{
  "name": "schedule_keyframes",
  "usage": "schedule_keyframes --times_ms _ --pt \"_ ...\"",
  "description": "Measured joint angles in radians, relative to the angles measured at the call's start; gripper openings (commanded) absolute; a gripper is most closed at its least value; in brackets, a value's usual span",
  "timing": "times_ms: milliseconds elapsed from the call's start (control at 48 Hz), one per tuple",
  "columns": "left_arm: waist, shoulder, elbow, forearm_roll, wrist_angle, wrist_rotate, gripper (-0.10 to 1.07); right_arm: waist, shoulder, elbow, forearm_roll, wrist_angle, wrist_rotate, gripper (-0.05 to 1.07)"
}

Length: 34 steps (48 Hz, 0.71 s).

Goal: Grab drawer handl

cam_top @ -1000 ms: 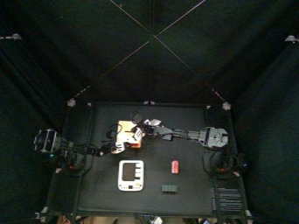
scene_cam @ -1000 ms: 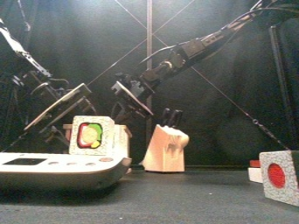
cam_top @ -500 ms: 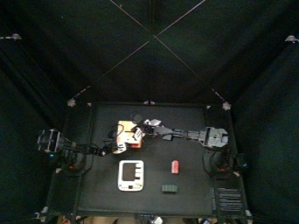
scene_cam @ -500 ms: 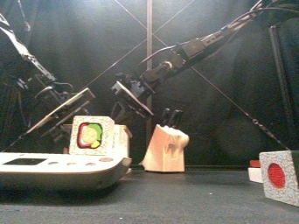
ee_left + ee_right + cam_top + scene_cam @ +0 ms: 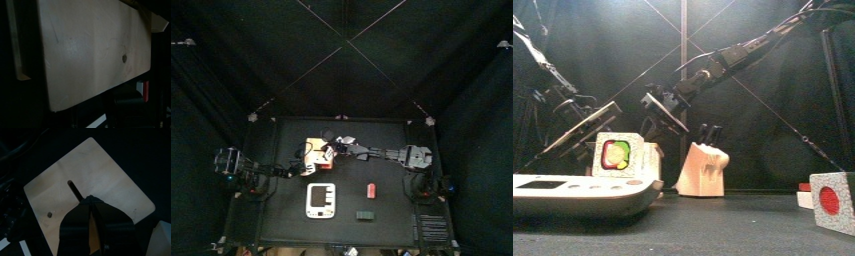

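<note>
The drawer [image 5: 318, 152] is a small cream-white unit with an orange-red side, at the table's back left of middle. In the front view it [image 5: 616, 153] stands behind the white panel and a block with a green and red picture. My right gripper [image 5: 337, 147] reaches in from the right and hangs just above the unit [image 5: 660, 112]. In the right wrist view its jaws [image 5: 90, 203] are shut over the cream surface [image 5: 100, 173]. My left gripper [image 5: 294, 166] is close at the drawer's left side [image 5: 587, 122]. The left wrist view is filled by the cream panel [image 5: 87, 50].
A flat white panel with dark windows [image 5: 319, 200] lies in front of the drawer [image 5: 580, 190]. A tiny red block [image 5: 372, 189] and a small dark block [image 5: 365, 213] lie to its right. A cream knife block [image 5: 704, 168] stands beside the drawer.
My left gripper has shifted slightly nearer the drawer. The right arm and the drawer have not visibly moved.
</note>
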Motion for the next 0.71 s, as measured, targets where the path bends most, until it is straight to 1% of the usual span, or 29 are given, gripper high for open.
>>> schedule_keyframes --times_ms 83,271,479,708 --pt "-0.005 0.0 0.0 -0.008 0.0 0.0 0.52 -0.002 0.0 0.0 0.002 0.0 0.0 0.44" --pt "-0.037 -0.005 0.0 -0.035 0.0 0.0 0.52 -0.002 -0.002 0.002 0.002 0.0 0.0 0.44" --pt "-0.087 -0.008 0.0 -0.074 0.0 0.0 0.52 -0.002 0.0 0.003 0.009 0.002 0.0 0.44" --pt "-0.095 -0.008 0.0 -0.08 -0.009 0.0 0.52 -0.002 -0.002 0.003 0.009 0.0 0.0 0.44"
